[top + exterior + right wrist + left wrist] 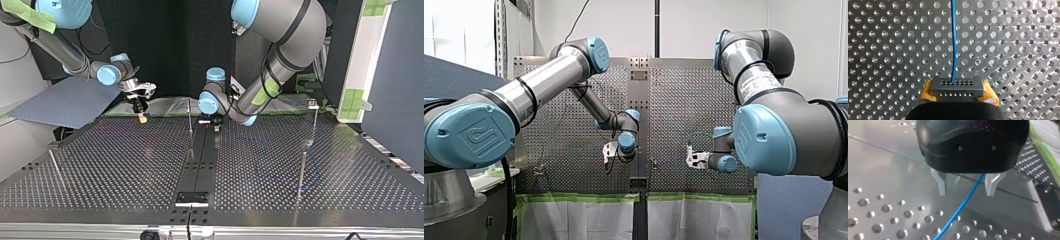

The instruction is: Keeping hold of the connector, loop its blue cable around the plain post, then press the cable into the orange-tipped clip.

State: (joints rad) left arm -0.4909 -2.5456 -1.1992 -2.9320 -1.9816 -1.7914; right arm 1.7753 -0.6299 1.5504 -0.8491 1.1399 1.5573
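Observation:
In the right wrist view my right gripper (957, 96) is shut on a dark grey connector (956, 87), with its yellow pads (926, 93) on either side. The blue cable (954, 42) runs straight out of the connector over the perforated table. In the left wrist view my left gripper (966, 194) is open, its two pale fingers (941, 182) apart. The blue cable (961, 206) passes loosely between them, touching neither. In the top view my left gripper (216, 123) hangs beside a thin plain post (190, 120), and my right gripper (142, 116) is at the view's left.
Another slim post (314, 125) with a small clip head (311, 103) stands at the top view's right, with a shorter rod (301, 170) in front of it. A thin rod (55, 167) leans at the left. A black strip (200, 155) runs down the table's middle.

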